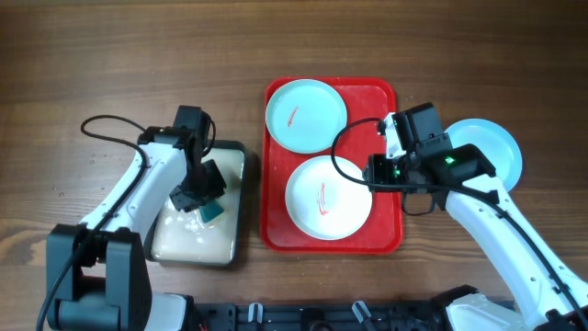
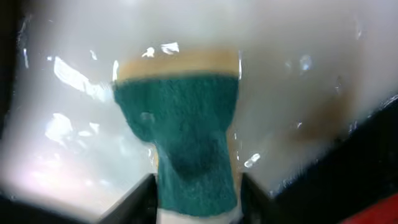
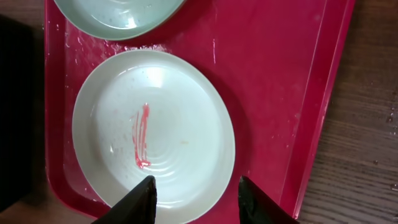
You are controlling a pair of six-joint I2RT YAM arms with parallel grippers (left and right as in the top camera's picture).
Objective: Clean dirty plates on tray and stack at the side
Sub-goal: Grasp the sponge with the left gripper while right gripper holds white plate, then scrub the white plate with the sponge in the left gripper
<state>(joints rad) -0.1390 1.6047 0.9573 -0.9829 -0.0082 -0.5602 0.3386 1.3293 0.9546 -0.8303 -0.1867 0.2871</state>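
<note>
Plainly, red smears (image 3: 142,134) mark two plates (image 1: 328,198) on the tray (image 1: 378,101)

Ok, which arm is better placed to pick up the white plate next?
Right. The right fingers hover open just above the white plate at its rim, on the red tray. The left fingers are off at the cream tray, astride the sponge.

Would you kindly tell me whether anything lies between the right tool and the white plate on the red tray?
Nothing visible does. The right tool hangs open over the edge of the white plate, with only bare plate showing beneath it. The pale blue plate lies farther along the red tray, clear of the path.
</note>
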